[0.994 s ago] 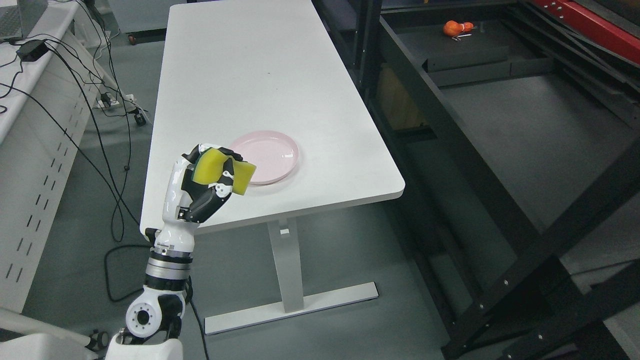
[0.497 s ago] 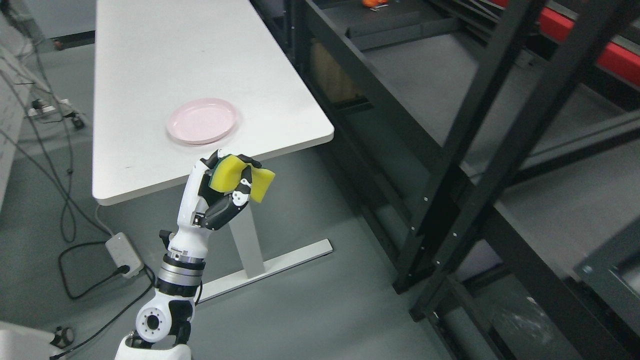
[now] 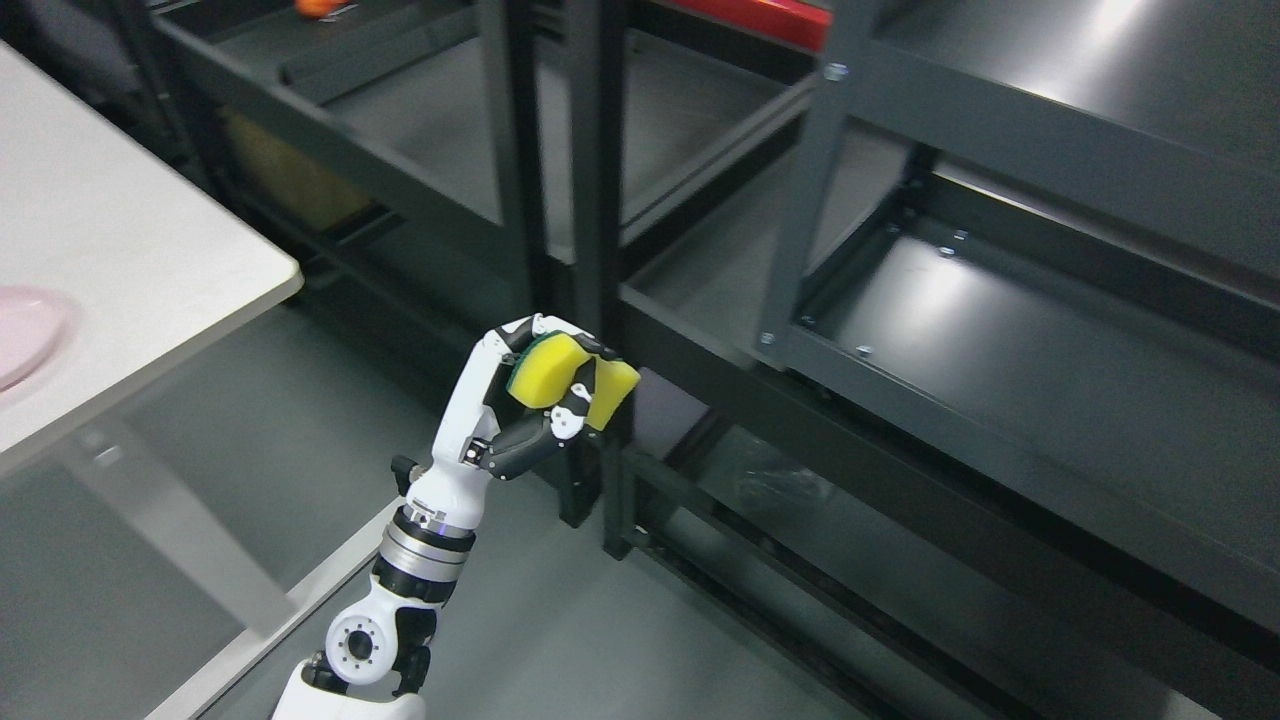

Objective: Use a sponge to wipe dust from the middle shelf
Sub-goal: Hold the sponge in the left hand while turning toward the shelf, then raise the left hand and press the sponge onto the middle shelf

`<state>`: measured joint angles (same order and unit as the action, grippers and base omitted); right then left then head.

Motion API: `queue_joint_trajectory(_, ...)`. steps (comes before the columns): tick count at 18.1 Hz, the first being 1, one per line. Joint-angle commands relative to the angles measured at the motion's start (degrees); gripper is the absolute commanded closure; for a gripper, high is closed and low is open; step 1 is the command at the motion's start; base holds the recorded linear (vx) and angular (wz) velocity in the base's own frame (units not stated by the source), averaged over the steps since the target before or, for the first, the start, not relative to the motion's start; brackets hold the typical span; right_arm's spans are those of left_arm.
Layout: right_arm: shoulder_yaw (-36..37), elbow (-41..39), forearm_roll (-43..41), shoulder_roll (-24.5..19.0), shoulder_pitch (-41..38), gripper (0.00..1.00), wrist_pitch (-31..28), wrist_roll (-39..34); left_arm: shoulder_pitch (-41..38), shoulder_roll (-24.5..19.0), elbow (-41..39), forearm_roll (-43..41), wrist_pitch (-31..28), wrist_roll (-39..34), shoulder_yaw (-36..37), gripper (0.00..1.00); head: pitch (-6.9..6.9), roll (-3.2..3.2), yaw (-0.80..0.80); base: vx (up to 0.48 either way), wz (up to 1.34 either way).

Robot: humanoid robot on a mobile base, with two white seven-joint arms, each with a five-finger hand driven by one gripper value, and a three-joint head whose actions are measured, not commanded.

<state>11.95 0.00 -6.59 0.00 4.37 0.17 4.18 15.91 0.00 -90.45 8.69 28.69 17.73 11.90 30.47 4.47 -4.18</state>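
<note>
My left hand [image 3: 545,385] is shut on a yellow sponge [image 3: 562,384] with a green scrub side. It holds the sponge in the air in front of a black upright post [image 3: 598,200] of the dark metal shelving. The nearest shelf board [image 3: 1000,350] lies to the right of the hand, at about the sponge's height and apart from it. A higher shelf board [image 3: 1080,70] is at the upper right. The right arm does not show.
A white table [image 3: 130,260] with a pink plate [image 3: 25,330] at its edge stands at the left. Its leg and foot bar [image 3: 250,620] run beside my forearm. A second shelving unit [image 3: 400,110] holds an orange object [image 3: 320,6] at the back. Grey floor lies below.
The whole view has swung right, from the table to the shelving, so the camera has moved. My left hand still grips the sponge and now sits in front of the shelf post.
</note>
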Motion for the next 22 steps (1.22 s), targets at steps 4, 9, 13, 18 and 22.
queue_joint_trajectory(4,0.0,-1.0,0.0,1.0,0.0,0.00,-4.2,0.0,12.6,-1.0,-0.7,-9.1,-1.1,-0.3,24.0,0.99,0.00,0.00,0.00,-0.053,-0.95)
queue_joint_trajectory(9,0.0,-1.0,0.0,1.0,0.0,0.00,-4.3,0.0,22.7,-1.0,-0.7,-8.8,-3.0,-0.4,43.7,0.99,-0.01,0.00,0.00,0.033,-0.72)
queue_joint_trajectory(13,0.0,-1.0,0.0,1.0,0.0,0.00,-4.2,0.0,32.0,-1.0,-1.0,-8.0,-2.5,-0.3,52.0,0.98,-0.01,0.00,0.00,0.053,-0.29)
queue_joint_trajectory(18,0.0,-1.0,0.0,1.0,0.0,0.00,-4.2,0.0,47.3,-1.0,-1.1,-7.7,-1.5,-0.7,46.7,1.00,-0.03,0.00,0.00,0.027,-0.12)
queue_joint_trajectory(22,0.0,-1.0,0.0,1.0,0.0,0.00,-4.2,0.0,63.2,-1.0,3.1,-21.0,-2.1,0.6,33.1,1.00,-0.03,0.00,0.00,0.019,-0.08)
